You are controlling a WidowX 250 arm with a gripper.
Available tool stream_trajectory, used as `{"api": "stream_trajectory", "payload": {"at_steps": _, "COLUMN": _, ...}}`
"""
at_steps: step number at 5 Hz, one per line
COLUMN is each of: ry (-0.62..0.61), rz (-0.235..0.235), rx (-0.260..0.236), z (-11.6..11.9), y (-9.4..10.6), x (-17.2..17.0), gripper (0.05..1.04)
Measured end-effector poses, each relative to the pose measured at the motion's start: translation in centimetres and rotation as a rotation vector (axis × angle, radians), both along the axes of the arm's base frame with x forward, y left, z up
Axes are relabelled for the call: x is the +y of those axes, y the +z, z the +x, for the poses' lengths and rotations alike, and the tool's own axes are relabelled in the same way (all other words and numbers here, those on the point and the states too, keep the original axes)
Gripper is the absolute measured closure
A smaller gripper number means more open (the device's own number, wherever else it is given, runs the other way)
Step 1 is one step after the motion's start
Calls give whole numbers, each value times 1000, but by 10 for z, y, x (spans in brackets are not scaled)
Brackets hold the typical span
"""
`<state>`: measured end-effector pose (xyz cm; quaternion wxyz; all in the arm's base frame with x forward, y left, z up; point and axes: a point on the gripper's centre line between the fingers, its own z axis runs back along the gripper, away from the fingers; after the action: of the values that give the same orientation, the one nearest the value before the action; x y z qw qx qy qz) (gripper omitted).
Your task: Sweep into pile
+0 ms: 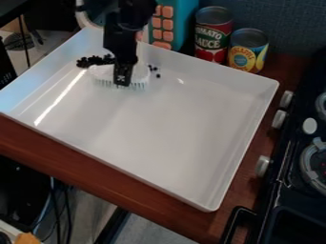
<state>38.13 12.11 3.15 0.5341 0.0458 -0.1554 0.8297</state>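
ok so there's a white tray (166, 128) on the wooden desk (127, 186), and its raised rim walls in the work. just past the tray's far edge stand two cans, a red one (213, 35) and a yellow-label one (248, 51), plus one teal thing with orange pads (163, 24) partly behind the arm. one black stove (293, 157) sits off the tray's right side, with three knobs (279, 119) facing the tray.

count-wise: one tray, one white brush (100, 75), and a bunch of tiny dark bits (94, 61), too clumped to count. most are bunched near the tray's far left part, with a few loose ones on the brush's other side.

end effector (124, 78) hangs over that same part of the tray, closed on the brush from what i can see. brush is right between its fingers, bristles down, and the main clump lies just beside it, to the left and a bit behind.
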Motion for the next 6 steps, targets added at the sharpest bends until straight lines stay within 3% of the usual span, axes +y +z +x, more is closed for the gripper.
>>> {"api": "stream_trajectory", "payload": {"at_steps": 2, "ry": 24, "rz": 16, "rx": -56, "z": 22, "y": 12, "x": 19, "gripper": 353}}
{"api": "stream_trajectory", "payload": {"at_steps": 3, "ry": 5, "rz": -7, "rx": -66, "z": 15, "y": 23, "x": 13, "gripper": 353}}
{"api": "stream_trajectory", "payload": {"at_steps": 5, "ry": -128, "rz": -77, "rx": -143, "z": -30, "y": 73, "x": -13, "gripper": 353}}
{"api": "stream_trajectory", "payload": {"at_steps": 6, "ry": -268, "rz": -68, "rx": -122, "z": -50, "y": 70, "x": -29, "gripper": 353}}
